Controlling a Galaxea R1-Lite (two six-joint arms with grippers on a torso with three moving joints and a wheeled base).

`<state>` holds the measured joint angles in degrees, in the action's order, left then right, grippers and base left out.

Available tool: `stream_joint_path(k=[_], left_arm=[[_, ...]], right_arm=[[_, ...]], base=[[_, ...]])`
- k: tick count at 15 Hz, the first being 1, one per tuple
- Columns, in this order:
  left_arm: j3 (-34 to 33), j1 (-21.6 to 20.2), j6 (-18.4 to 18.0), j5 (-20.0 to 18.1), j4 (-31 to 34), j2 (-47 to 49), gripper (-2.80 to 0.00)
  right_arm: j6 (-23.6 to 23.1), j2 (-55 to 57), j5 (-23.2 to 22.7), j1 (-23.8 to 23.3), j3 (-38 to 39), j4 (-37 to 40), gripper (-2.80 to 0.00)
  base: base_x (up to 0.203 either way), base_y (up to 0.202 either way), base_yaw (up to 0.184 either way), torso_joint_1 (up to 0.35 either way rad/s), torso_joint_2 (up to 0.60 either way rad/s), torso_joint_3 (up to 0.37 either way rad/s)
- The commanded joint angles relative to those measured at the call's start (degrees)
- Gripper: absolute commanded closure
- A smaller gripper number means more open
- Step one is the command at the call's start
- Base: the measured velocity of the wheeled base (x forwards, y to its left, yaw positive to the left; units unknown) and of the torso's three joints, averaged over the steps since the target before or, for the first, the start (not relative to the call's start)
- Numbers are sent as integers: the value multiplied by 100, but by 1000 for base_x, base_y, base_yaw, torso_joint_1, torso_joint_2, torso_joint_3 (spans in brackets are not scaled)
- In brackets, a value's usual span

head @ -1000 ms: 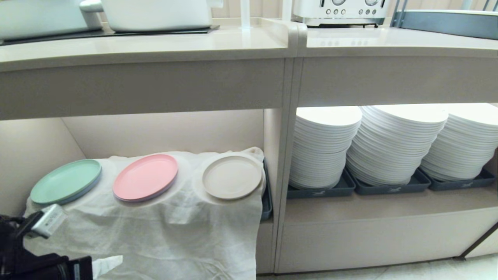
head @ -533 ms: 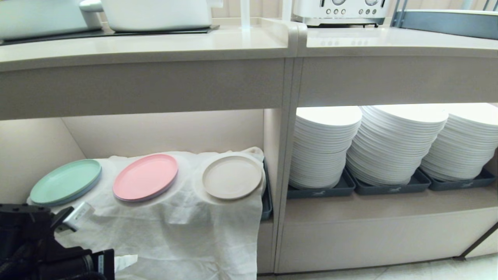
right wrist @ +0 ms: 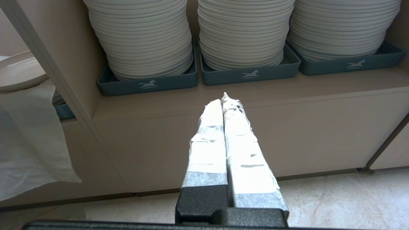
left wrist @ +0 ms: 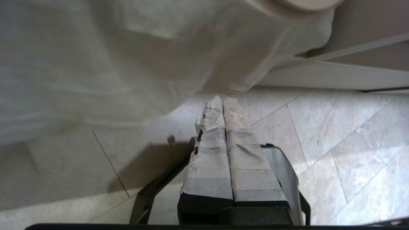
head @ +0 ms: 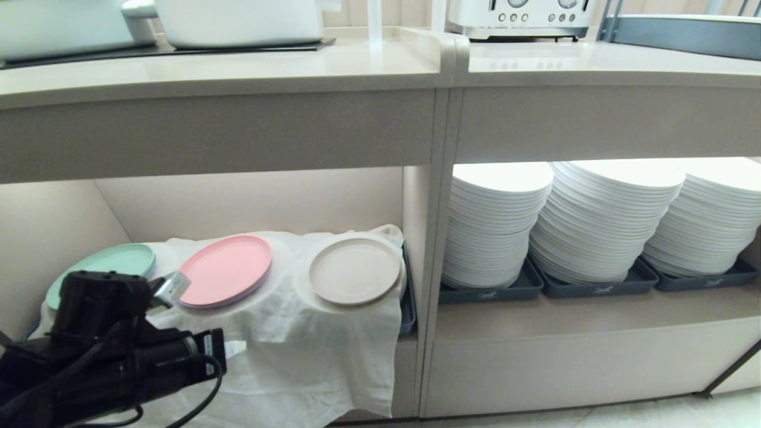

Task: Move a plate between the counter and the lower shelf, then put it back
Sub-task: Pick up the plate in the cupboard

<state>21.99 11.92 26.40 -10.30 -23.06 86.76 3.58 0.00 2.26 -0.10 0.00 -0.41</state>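
head: the plate (head: 355, 271) sits on the white cloth (head: 285, 351) in the lower shelf (head: 250, 202), right of the pink plate (head: 225, 270) – left gripper (head: 172, 285) low by the mint plate (head: 113, 261) | left wrist: fingers (left wrist: 212, 147) pressed together, holding nothing | right wrist: right gripper (right wrist: 223, 100) pinched closed – empty, facing white plate stacks (right wrist: 243, 32)

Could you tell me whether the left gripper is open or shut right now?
Shut. In the left wrist view the left gripper has its taped jaws pressed together with nothing between them, pointing at the floor beside the hanging cloth.
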Motion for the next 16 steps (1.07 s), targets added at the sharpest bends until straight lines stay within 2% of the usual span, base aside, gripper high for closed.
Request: stream_joint_path(k=[1, 4, 7, 16], left_arm=[[297, 66, 28, 52, -66, 650, 0], [811, 194, 66, 210, -96, 1273, 0], [1456, 447, 342, 521, -77, 1782, 0], [2284, 478, 374, 670, -41, 2461, 0]], right_arm=[[2, 0, 2, 1, 0, -2, 0], [2, 0, 2, 1, 0, -2, 0], [2, 0, 2, 1, 0, 6, 0], [2, 0, 2, 1, 0, 1, 0]], base=[[0, 0, 0, 0, 0, 0], [0, 0, 0, 0, 0, 0], [0, 0, 0, 0, 0, 0], [0, 0, 0, 0, 0, 0]])
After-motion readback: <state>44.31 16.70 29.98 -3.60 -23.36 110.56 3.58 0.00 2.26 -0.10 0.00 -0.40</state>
